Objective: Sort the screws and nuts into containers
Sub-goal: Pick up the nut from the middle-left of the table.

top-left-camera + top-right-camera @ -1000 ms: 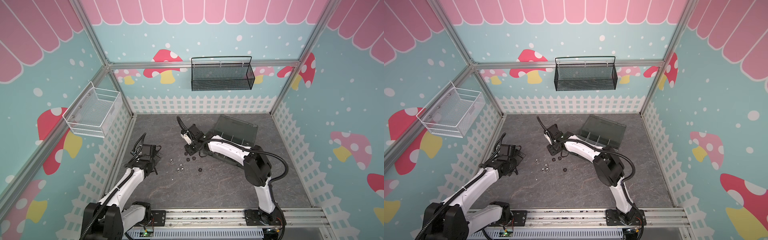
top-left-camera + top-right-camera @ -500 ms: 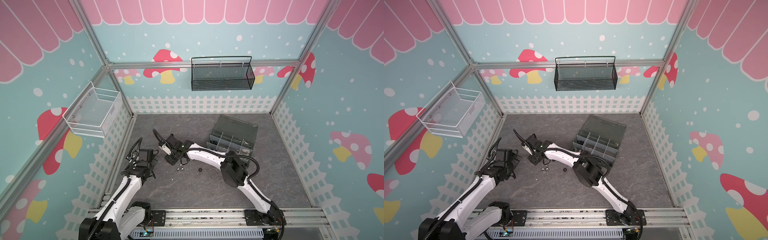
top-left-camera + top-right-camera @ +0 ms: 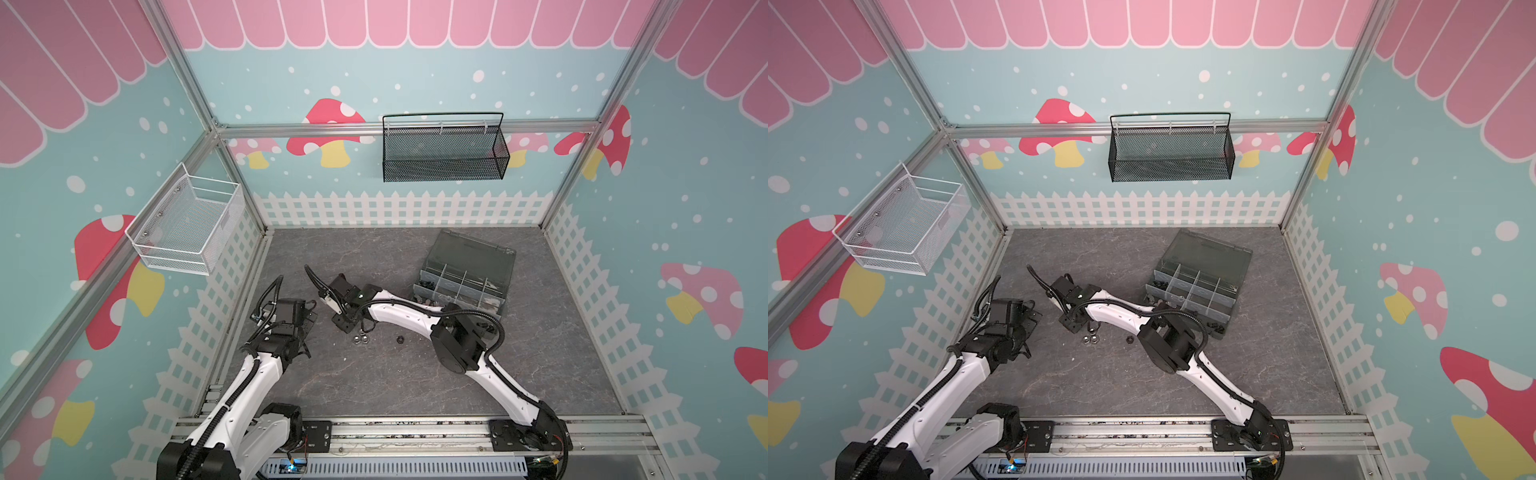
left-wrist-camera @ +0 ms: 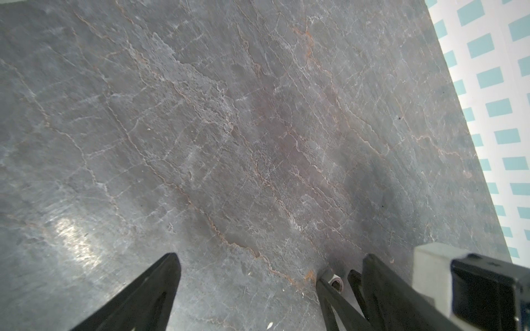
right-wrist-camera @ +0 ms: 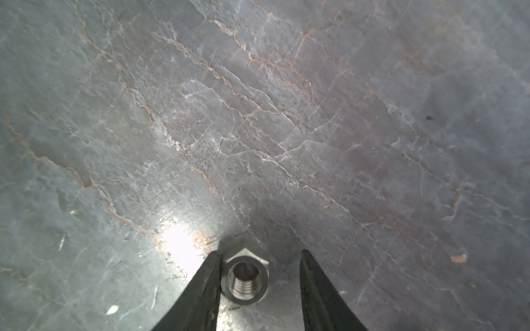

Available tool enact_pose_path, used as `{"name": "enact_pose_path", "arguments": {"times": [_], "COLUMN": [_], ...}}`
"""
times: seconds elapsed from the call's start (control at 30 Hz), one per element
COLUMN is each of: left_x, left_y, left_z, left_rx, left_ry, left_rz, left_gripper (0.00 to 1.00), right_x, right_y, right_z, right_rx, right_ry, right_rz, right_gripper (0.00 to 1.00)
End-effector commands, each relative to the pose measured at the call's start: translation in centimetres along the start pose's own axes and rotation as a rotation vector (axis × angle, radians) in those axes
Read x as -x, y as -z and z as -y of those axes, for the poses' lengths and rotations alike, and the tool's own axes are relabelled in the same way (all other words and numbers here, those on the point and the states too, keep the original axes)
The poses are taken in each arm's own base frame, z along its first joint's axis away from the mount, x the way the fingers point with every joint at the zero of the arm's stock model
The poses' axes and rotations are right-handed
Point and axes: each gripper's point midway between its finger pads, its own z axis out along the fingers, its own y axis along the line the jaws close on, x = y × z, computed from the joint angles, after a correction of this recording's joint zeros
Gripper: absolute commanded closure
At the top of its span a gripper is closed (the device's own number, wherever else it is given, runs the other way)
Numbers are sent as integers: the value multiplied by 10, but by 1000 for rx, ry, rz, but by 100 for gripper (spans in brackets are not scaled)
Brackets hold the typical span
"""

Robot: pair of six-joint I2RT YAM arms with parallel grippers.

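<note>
Swung leftward, half-spread right gripper (image 5: pixel 261 252) straddles a silver nut (image 5: pixel 246 279), ungripped; gaping, empty left gripper (image 4: pixel 269 255) crowds it.

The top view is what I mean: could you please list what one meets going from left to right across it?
White wire basket → left gripper → silver nuts → black nut → organizer box. The right gripper and the black mesh basket overlap others, so they are left out.

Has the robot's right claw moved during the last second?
Yes. In a top view, the right gripper has swung leftward, away from the organizer box.
</note>
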Motion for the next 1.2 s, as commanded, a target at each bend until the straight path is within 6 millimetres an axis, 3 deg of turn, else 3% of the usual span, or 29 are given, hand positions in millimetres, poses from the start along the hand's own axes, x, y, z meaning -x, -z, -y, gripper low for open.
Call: {"name": "enact_pose_path", "arguments": {"times": [0.0,0.27,0.57,0.73,1.17], "left_x": [2,2,1,-1,-5], "left_y": [-1,-2,-4,-6,-9], "left_z": [-7,-8,-6,-5,0], "left_rx": [27,32,31,28,21], "left_ry": [25,24,15,7,-4], "left_rz": [16,15,8,-3,-28], "left_gripper": [0,0,0,0,0], "right_x": [-21,-27,-28,-23,0], "right_y": [-14,-18,-13,2,72], "right_z": [0,-4,-7,-8,9], "right_rx": [-6,16,34,43,-3], "right_ry": [16,25,19,9,-61], "right_rz": [-73,-92,-98,-81,43], "right_gripper": [58,68,91,100,100]}}
